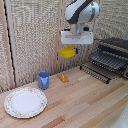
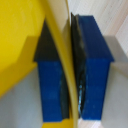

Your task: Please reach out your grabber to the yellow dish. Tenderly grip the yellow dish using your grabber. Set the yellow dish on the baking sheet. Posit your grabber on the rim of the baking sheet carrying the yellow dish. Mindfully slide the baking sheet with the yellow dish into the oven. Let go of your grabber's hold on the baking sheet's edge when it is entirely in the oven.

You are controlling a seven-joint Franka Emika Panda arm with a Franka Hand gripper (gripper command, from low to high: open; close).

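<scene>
My grabber (image 1: 75,47), on a white box at the end of the white arm, is shut on the rim of the yellow dish (image 1: 67,51) and holds it in the air above the wooden table. In the wrist view the two blue fingertips (image 2: 50,85) pinch the thin yellow rim (image 2: 62,45), with the dish's yellow inside (image 2: 17,35) to one side. The oven (image 1: 116,46) stands at the exterior view's right with its door down. The dark slatted baking sheet (image 1: 109,60) sticks out of it, to the right of and slightly below the dish.
A blue cup (image 1: 44,80) stands on the table, with a small orange block (image 1: 63,77) to its right. A large white patterned plate (image 1: 25,102) lies near the front left. A woven screen (image 1: 30,35) backs the table.
</scene>
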